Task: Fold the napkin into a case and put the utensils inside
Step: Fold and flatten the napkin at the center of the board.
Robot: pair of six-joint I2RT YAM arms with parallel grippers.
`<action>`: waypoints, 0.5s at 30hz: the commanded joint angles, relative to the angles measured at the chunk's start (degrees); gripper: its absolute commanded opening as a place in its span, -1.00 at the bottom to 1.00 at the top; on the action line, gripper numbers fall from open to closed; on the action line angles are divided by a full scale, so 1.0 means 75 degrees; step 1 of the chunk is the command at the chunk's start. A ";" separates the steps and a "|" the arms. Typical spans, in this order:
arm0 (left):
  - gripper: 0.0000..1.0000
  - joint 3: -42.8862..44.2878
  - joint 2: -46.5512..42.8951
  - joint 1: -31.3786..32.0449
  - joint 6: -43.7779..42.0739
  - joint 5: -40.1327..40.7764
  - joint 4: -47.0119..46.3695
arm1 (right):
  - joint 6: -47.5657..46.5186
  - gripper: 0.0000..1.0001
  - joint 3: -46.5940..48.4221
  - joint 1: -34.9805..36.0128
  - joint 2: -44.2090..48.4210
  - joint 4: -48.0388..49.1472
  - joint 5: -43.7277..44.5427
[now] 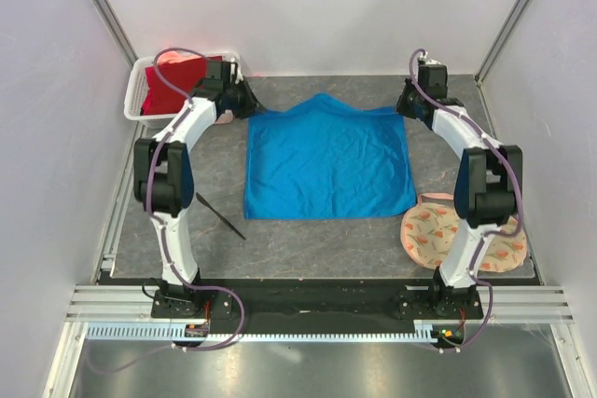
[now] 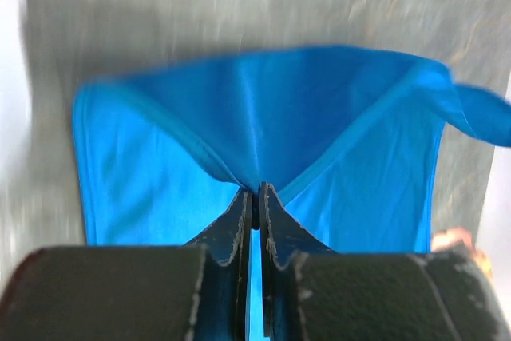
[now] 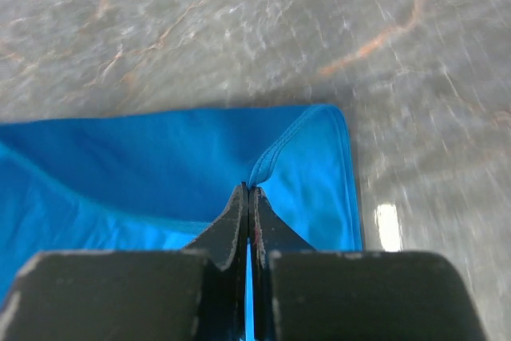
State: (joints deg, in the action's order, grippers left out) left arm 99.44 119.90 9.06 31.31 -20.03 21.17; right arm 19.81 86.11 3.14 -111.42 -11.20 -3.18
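Note:
The bright blue napkin [image 1: 328, 160] lies in the middle of the grey table, its far edge lifted and humped. My left gripper [image 1: 244, 100] is shut on the napkin's far left corner; the left wrist view shows the cloth [image 2: 263, 117] pinched between the fingertips and hanging from them. My right gripper [image 1: 407, 100] is shut on the far right corner; the right wrist view shows the hemmed edge [image 3: 275, 157] held between the tips. One black utensil [image 1: 220, 215] lies on the table left of the napkin, beside the left arm. No other utensil is in view.
A white basket [image 1: 140, 90] with a dark red cloth [image 1: 177, 81] stands at the far left corner. A round peach floral mat [image 1: 424, 230] lies at the near right, partly under the right arm. White walls enclose the table.

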 commanded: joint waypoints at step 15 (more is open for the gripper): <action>-0.96 -0.4023 -0.4208 0.0034 0.0231 -0.0645 0.1150 | 0.0335 -1.00 -0.2913 -0.0020 0.3311 -0.1787 -0.0103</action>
State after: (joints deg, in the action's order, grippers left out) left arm 73.71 92.07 9.13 31.53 -21.63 28.62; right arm 21.87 68.60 3.14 -91.42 -21.65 -2.90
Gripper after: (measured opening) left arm 0.087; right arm 0.009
